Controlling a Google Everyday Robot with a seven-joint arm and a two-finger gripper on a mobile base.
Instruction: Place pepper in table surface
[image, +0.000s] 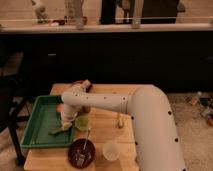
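Arm: the white arm (117, 102) comes in from the lower right of the frame and reaches left across the table, bending downward at its end.
Gripper: the gripper (66, 122) hangs low at left of centre, over the right edge of the tray; whether it is wide, narrow or holding anything cannot be told.
Pepper: the pepper (59, 131) is a slim dark green shape lying inside the tray near its right wall, just below and left of the gripper; whether the two touch cannot be told.
Tray: the green tray (37, 120) sits on the left part of the table, holding the pepper.
Table: the table surface (107, 129) is light tan wood, filling the lower middle of the frame.
Green cup: a small light-green cup (83, 122) stands just right of the gripper, on the wood beside the tray.
Bowl: a dark round bowl (74, 151) sits at the lower edge, with a thin utensil (86, 141) leaning in it.
Pale cup: a pale cup (111, 150) stands just right of the bowl.
Stick: a thin yellowish stick (120, 120) lies right of the green cup, under the arm.
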